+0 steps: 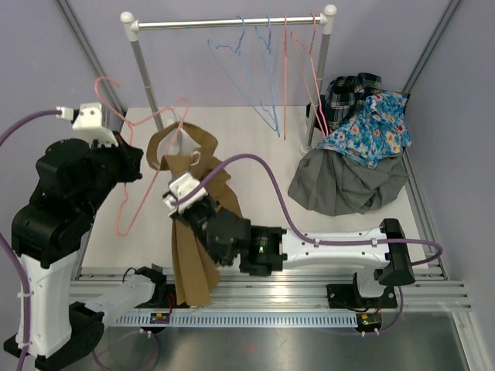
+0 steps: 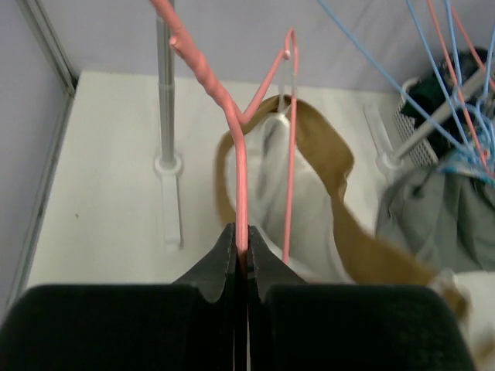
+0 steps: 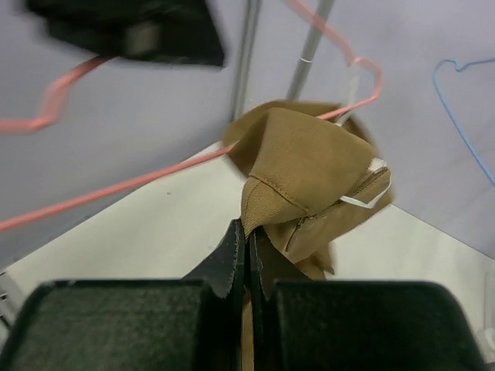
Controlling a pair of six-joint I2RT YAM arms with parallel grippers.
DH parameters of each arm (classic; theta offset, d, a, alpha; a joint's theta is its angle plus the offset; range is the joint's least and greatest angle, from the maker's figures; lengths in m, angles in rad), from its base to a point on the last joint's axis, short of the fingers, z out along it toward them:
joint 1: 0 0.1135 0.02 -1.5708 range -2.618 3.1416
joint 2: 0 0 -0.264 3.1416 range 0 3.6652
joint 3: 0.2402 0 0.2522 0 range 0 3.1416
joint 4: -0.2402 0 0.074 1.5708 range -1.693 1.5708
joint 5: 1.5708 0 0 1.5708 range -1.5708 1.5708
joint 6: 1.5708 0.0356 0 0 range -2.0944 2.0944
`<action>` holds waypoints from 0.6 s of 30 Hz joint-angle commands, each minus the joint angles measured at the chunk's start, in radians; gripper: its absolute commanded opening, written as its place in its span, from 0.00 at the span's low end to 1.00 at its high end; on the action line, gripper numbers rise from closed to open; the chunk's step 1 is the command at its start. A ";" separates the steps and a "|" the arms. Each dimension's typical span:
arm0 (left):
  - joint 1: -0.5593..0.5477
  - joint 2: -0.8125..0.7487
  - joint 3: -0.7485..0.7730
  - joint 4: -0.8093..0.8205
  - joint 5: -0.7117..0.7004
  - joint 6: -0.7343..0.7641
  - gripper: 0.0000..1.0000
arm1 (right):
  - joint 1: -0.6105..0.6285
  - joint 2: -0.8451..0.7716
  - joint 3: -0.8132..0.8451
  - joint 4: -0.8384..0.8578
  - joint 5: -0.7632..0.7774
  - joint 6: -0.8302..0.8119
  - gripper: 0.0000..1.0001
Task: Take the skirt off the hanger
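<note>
Top external view takes in the whole scene. A rail (image 1: 232, 23) crosses at 12 o'clock with blue hangers (image 1: 259, 69) and red ones (image 1: 286, 77) hanging from it. The brown skirt (image 1: 193, 263) hangs between the two arms, toward 7 o'clock of the white surface (image 1: 247, 139). Its waistband loops up at about 10 o'clock, and its hem trails over the near edge.

This view does not show how either pair of fingers stands; the wrist views do. In the left wrist view the left gripper (image 2: 241, 239) has its fingers clamped tight on the wire of the pink hanger (image 2: 240, 166). The hanger rises toward 12 o'clock, and the skirt's waistband is draped around its far arm. In the right wrist view the right gripper (image 3: 247, 232) has its fingers pinched together on a stitched fold of the skirt. The pink wire crosses behind the cloth, and a zip and a white tag show at 3 o'clock.

At 2 o'clock in the overhead view, a plaid garment (image 1: 352, 89) sits in a white lattice basket (image 2: 410, 135). The basket's wall is plainer in the left wrist view. A blue floral garment (image 1: 371, 127) spills over the basket's front. A grey garment (image 1: 348, 182) lies heaped on the surface just below, touching the floral one.
</note>
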 commanded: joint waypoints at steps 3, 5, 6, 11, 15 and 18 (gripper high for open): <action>-0.009 -0.102 -0.156 -0.199 0.235 -0.099 0.00 | -0.206 -0.063 0.086 -0.042 -0.151 0.071 0.00; -0.011 -0.159 -0.215 -0.237 0.184 -0.142 0.00 | -0.253 -0.032 0.136 -0.067 -0.156 0.037 0.00; -0.011 -0.162 -0.224 -0.307 0.167 -0.160 0.00 | -0.266 -0.014 0.149 -0.072 -0.156 0.013 0.00; -0.020 -0.185 -0.267 -0.377 0.164 -0.199 0.00 | -0.333 0.008 0.126 -0.139 -0.136 0.058 0.00; -0.022 -0.170 -0.183 -0.383 0.195 -0.216 0.00 | -0.339 -0.052 -0.038 -0.151 -0.105 0.202 0.00; -0.028 -0.135 -0.027 -0.406 0.234 -0.245 0.00 | -0.341 -0.106 -0.197 -0.173 -0.073 0.331 0.00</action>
